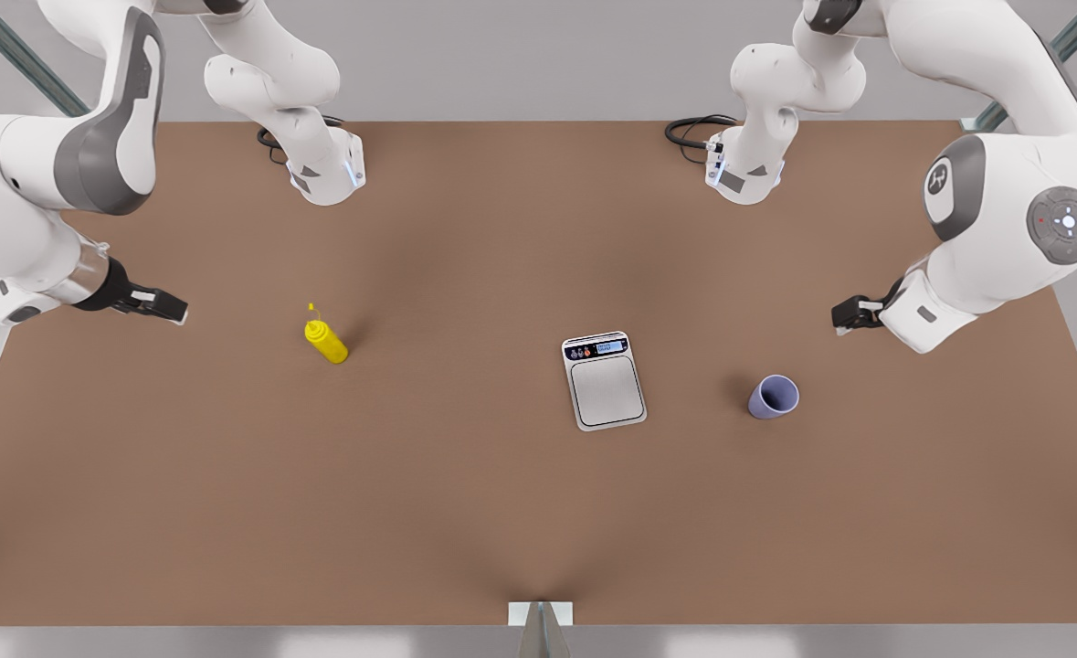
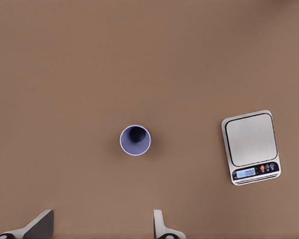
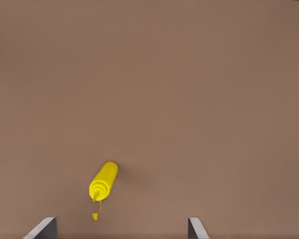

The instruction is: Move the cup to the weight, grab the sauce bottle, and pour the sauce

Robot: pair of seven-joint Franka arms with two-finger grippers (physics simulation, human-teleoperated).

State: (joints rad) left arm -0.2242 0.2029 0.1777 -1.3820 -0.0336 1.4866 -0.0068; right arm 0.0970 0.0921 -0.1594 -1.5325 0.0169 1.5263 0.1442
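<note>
- Front view: the weight (image 1: 604,381) is seen lying flat on the brown counter (image 1: 465,493), empty, near its middle.
- The cup (image 1: 774,397) is stood upright near the weight, toward the front view's right, apart from it.
- The sauce bottle (image 1: 325,338) is stood well apart from the weight, toward the front view's left.
- The left gripper (image 1: 851,315) is held open beyond the cup from the weight, empty.
- The right gripper (image 1: 162,304) is held open beyond the sauce bottle from the weight, empty.

1. Large flat matte brown rectangular tabletop (image 1: 465,512), evenly lit, with soft darker shading near its middle.
2. Pale grey floor (image 1: 520,82) beyond the far edge.
3. Diagonal grey-green metal struts (image 1: 17,55) at both upper corners.
</note>
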